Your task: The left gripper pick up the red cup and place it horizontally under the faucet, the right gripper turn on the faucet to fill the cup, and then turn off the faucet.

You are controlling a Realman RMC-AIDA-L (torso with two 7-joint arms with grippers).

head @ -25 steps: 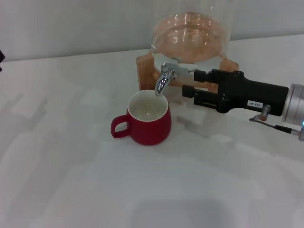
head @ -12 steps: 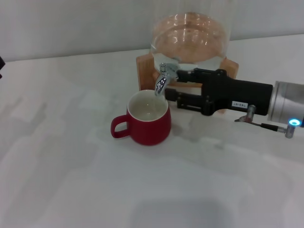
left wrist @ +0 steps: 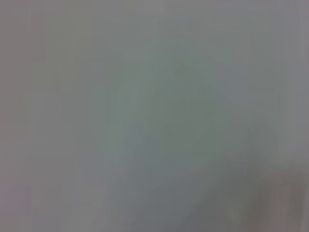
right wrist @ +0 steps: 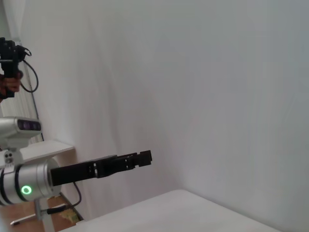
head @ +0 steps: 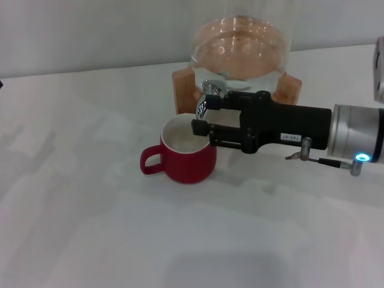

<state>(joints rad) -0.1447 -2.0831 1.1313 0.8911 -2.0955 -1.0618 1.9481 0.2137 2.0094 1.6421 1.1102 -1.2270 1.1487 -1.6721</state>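
Observation:
The red cup stands upright on the white table, handle to the left, white inside showing. Just above its far rim is the chrome faucet, partly covered by my right gripper. That boxy black gripper reaches in from the right and is open, one jaw above and one below the spout, over the cup's right rim. The left gripper shows only in the right wrist view, held out in the air far from the cup on a silver arm with a green light.
The glass dispenser with amber liquid sits on a wooden stand right behind the cup. The white table stretches to the left and front. A white wall stands behind. The left wrist view is plain grey.
My right gripper has moved left, from beside the wooden stand to the faucet, and its jaws now straddle the spout. The cup has not moved.

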